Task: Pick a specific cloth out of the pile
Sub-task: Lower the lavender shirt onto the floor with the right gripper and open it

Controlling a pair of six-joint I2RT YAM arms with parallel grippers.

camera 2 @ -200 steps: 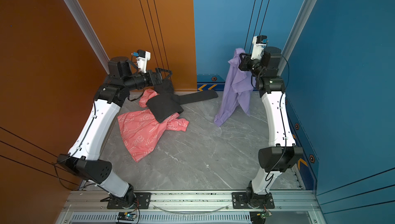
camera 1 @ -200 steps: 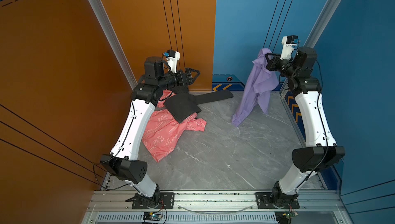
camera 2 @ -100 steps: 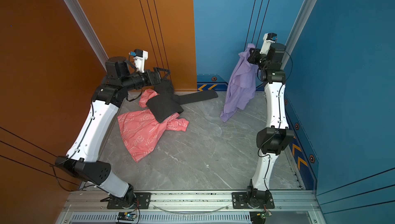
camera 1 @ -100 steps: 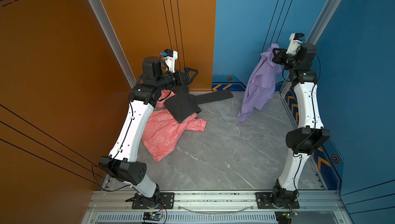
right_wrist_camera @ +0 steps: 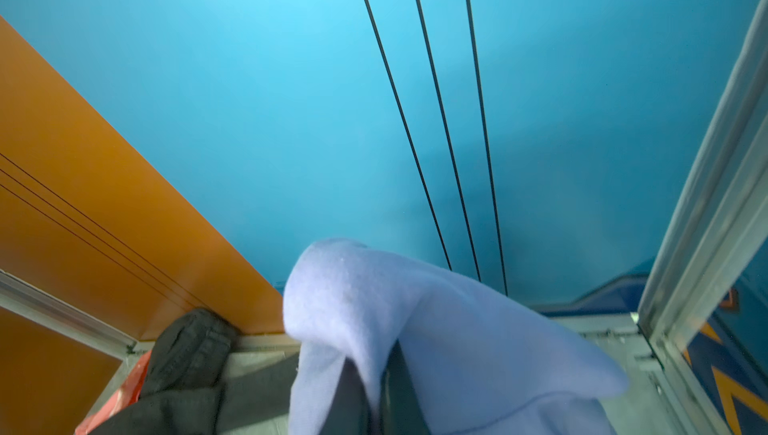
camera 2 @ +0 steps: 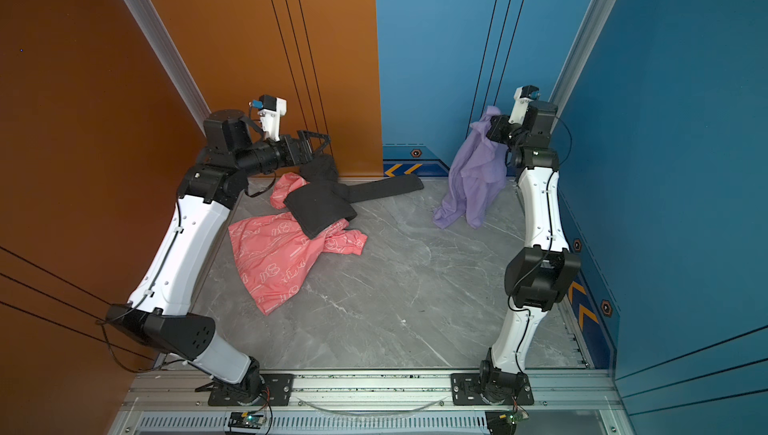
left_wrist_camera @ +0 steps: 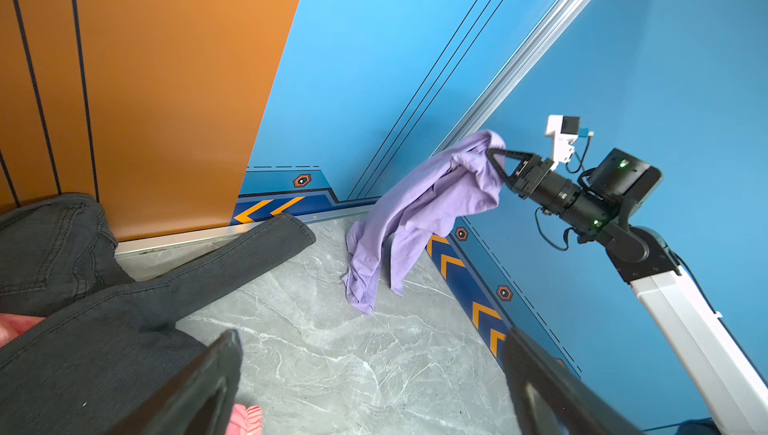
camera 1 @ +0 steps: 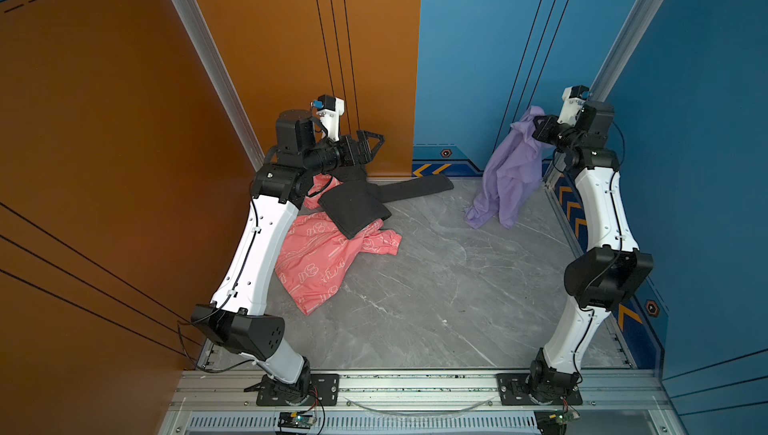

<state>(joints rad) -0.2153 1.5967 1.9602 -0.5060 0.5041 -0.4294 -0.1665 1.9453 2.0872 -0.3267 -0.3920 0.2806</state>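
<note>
The cloth (camera 1: 509, 171) (camera 2: 473, 171) is plain lilac and hangs from my right gripper (camera 1: 531, 126) (camera 2: 489, 127), which is shut on its top fold high near the back right corner. Its lower end (left_wrist_camera: 361, 300) reaches the grey table. In the right wrist view the cloth (right_wrist_camera: 436, 329) drapes over the closed fingers (right_wrist_camera: 353, 391). The pile at the back left is a coral-pink printed garment (camera 1: 324, 254) with a dark grey garment (camera 1: 353, 204) on top. My left gripper (camera 1: 376, 142) (left_wrist_camera: 372, 341) hovers open and empty above the pile.
The orange wall (camera 1: 291, 59) stands behind the pile and blue walls (camera 1: 685, 121) close off the back and right. A dark grey sleeve (camera 1: 415, 188) stretches along the back edge toward the cloth. The marble table (camera 1: 436, 287) ends at a metal rail in front.
My right gripper has carried the lilac cloth a little to the right, toward the back right corner, and the right elbow has moved closer to the back wall. The left arm has barely moved.
</note>
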